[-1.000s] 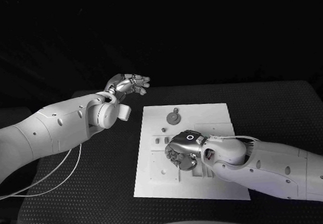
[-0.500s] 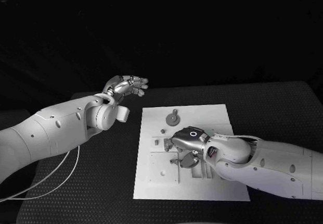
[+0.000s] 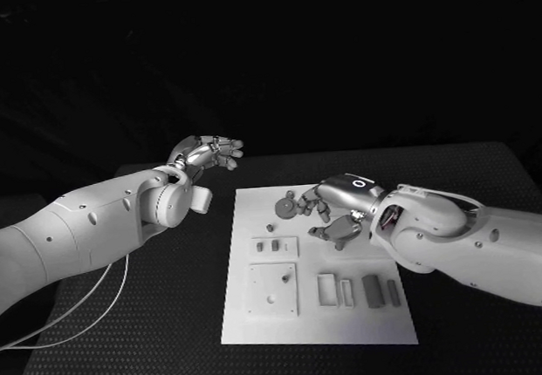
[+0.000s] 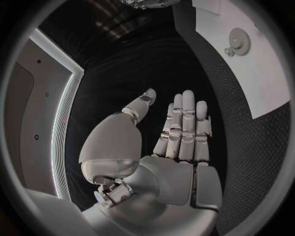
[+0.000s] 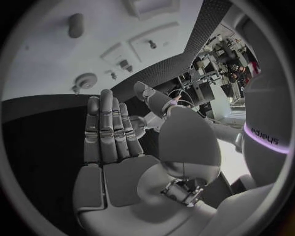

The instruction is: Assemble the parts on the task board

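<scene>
Head view — flat white task board (image 3: 263,324), round gear (image 3: 284,207)

White task board (image 3: 264,328) flat mid-table, grey parts (image 3: 374,290) on it

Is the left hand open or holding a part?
Open. The left hand has its fingers extended with an empty palm in the left wrist view, beside the task board.

The right hand (image 3: 327,211) hung over the upper middle of the white task board (image 3: 263,324), holding nothing (fingers apart), beside a round grey part (image 3: 284,207). The left hand (image 3: 208,151) was raised beyond the board's far-left corner, above the black table (image 3: 169,335).
</scene>
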Available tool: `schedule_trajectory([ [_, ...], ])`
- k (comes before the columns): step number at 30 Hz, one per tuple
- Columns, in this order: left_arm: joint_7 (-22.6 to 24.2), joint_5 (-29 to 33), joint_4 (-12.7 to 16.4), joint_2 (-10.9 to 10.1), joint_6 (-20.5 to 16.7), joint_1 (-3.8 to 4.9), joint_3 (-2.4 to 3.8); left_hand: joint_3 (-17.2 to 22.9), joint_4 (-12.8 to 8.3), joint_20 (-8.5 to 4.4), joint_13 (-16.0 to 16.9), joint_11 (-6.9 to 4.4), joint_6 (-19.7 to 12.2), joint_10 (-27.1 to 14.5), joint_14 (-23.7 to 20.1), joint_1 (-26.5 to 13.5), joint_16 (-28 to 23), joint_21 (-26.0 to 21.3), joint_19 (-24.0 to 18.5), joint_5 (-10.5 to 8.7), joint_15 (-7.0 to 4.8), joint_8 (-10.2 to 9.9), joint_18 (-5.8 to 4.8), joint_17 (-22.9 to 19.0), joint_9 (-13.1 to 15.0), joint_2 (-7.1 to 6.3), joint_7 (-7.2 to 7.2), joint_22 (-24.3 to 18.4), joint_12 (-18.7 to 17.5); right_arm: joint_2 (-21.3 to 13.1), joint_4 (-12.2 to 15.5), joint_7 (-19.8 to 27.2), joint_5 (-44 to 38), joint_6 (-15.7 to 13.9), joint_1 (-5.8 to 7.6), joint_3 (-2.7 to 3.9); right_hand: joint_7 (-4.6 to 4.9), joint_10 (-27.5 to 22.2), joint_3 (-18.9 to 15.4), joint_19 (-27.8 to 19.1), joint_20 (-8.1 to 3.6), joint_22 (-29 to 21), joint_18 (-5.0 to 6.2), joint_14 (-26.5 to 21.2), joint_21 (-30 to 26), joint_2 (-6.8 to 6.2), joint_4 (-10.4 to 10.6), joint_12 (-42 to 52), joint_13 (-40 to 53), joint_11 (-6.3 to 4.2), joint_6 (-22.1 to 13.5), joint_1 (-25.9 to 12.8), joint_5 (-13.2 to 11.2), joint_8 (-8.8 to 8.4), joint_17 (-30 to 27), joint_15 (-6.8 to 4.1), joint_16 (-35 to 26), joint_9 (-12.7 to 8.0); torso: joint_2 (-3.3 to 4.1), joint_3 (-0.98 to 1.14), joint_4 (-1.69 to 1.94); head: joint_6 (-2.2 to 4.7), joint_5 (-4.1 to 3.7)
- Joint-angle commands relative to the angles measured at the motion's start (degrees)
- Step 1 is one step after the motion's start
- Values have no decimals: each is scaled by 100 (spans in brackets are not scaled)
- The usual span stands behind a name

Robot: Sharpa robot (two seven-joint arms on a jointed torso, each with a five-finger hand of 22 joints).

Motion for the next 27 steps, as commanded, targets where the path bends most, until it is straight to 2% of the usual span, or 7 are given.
schedule_trajectory([
  [1,39,30,-21,27,90,-4,3,-4,-18,-42,-9,-7,-48,-43,25,-29,-25,-29,12,5,14,34,86,8,-9,24,11,9,-20,-132,-153,-101,607,646,79,-9,-9,-17,-50,18,-16,142,0,-33,127,77,-21,116,-15,-32,-31,-36,-90,-3,75,-10,195,-25,-13,0,-16,71,-47],
  [5,42,30,-46,35,100,-17,3,-4,-18,-41,-9,-7,-49,-43,25,-29,-27,-30,11,5,15,36,86,9,-10,26,11,10,-20,-293,-304,-92,600,826,100,-9,-2,-79,-303,-4,-32,136,0,-85,252,31,-25,196,-46,-35,-136,-195,77,-29,98,-9,356,-49,-26,8,-42,134,-72],
  [7,42,30,-51,34,101,-21,3,-4,-18,-41,-9,-7,-49,-43,25,-29,-27,-31,11,5,15,36,86,10,-11,27,11,10,-20,-322,-342,-101,506,912,99,-10,-12,-107,-433,-35,-29,132,0,-117,276,16,-25,214,-62,-29,-172,-268,133,-32,92,-3,392,-53,-28,14,-50,138,-67],
  [11,42,30,-60,30,107,-30,3,-4,-17,-41,-9,-6,-50,-44,24,-29,-29,-31,11,5,15,37,85,11,-12,28,11,11,-19,-357,-378,-125,112,1033,93,-22,2,-210,-709,-134,-12,123,0,-225,297,-40,-25,226,-111,2,-289,-400,106,-56,67,23,447,-66,-24,30,-52,155,-94],
  [17,46,30,-60,29,106,-43,3,-4,-18,-40,-9,-6,-52,-44,24,-29,-31,-33,10,5,15,39,85,13,-13,29,12,12,-19,-388,-340,-258,-340,1185,24,-104,-25,-280,-838,-184,0,117,0,-280,312,-60,-26,239,-152,9,-331,-422,131,-43,43,28,499,-63,-22,16,-42,160,-101],
  [21,45,30,-63,28,110,-48,3,-4,-18,-40,-9,-6,-53,-45,24,-28,-33,-34,9,5,16,41,85,15,-15,31,12,13,-19,-357,-384,-252,-498,1165,-39,-167,-54,-287,-793,-208,0,108,0,-312,319,-48,-29,284,-178,-7,-341,-271,135,-21,7,18,546,-59,-23,13,-28,155,-95],
  [27,47,30,-66,30,116,-58,3,-4,-20,-40,-10,-6,-55,-46,24,-27,-36,-35,8,5,16,43,85,18,-17,32,12,15,-18,-274,-424,-222,-611,1198,-164,-206,-93,-203,-628,-201,8,99,0,-321,341,11,-22,406,-201,-44,-238,-134,-71,59,-71,-12,625,-49,-21,0,-17,123,-87],
])
